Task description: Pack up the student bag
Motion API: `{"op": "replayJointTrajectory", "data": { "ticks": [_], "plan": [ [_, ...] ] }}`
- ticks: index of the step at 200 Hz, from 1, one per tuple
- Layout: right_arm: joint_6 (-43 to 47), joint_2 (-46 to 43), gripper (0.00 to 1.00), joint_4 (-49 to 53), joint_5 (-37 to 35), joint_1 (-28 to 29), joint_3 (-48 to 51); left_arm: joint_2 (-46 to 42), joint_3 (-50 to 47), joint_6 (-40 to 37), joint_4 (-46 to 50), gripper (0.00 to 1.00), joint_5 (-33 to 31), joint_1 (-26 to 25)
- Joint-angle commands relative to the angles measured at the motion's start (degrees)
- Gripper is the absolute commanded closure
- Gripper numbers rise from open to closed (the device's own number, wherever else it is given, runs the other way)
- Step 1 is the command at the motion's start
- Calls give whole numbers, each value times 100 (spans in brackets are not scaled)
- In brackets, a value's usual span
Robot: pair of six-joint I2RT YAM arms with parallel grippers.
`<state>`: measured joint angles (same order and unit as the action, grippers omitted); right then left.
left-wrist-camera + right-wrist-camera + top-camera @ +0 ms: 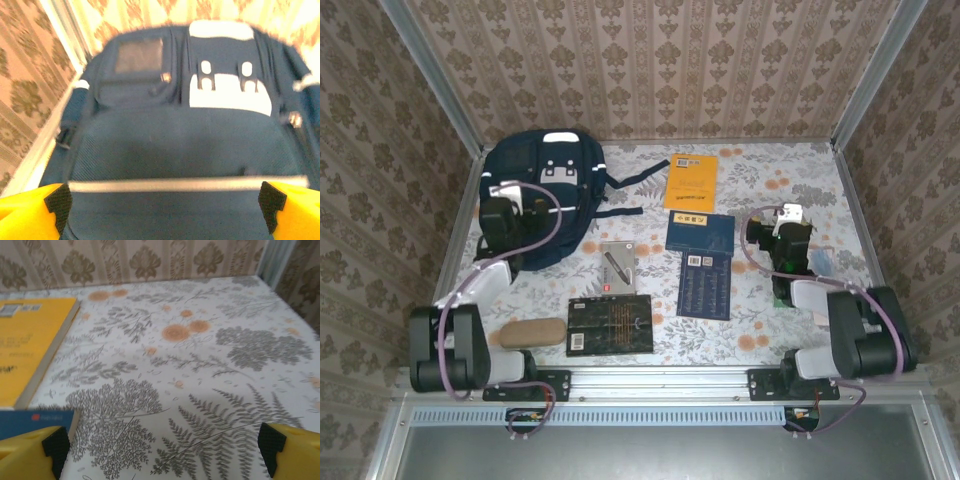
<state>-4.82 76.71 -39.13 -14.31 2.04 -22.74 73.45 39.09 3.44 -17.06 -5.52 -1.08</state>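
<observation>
The student bag (548,185), a large navy backpack with white patches, lies flat at the table's back left with its straps trailing right. My left gripper (510,208) hovers over the bag's near half. In the left wrist view its yellow fingers (59,202) stand wide apart above the bag (185,140), just past the thin white stripe (185,185), with nothing between them. My right gripper (782,228) hangs open over bare tablecloth at the right. In the right wrist view that gripper (162,450) holds nothing.
A yellow book (691,182), a blue book (700,232) and a dark blue booklet (705,282) lie mid-table. A grey pack with a pen (617,265), a black book (610,325) and a tan pencil case (530,332) lie nearer. Metal rails edge the table.
</observation>
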Motion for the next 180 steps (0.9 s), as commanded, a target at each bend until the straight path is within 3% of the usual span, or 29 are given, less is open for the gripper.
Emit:
{"op": "replayJointTrajectory", "data": {
  "ticks": [1,16,40,61,84,128,180],
  "plan": [
    [-434,-722,0,1395,-461,-45,-652,-328,556,1059,1813,0,-288,-10],
    [-972,-1027,0,2255,-445,-62,-1104,-317,1085,1605,2621,0,-167,32],
    [-2432,-1259,0,3387,-829,-122,-1684,20,1693,1685,2971,3,233,-5],
    [-2414,-1246,0,3485,27,-141,-2005,502,2179,1659,3026,4,423,-259],
    [-2594,-1228,0,3924,435,-65,-2441,1276,2913,1531,3244,8,411,-675],
    [-2310,-1310,0,4717,328,594,-3038,3036,4467,1300,3603,20,454,-1332],
    [-2251,-1560,0,5213,171,1168,-3162,5073,6491,1358,4111,36,726,-1479]
  ]
}}
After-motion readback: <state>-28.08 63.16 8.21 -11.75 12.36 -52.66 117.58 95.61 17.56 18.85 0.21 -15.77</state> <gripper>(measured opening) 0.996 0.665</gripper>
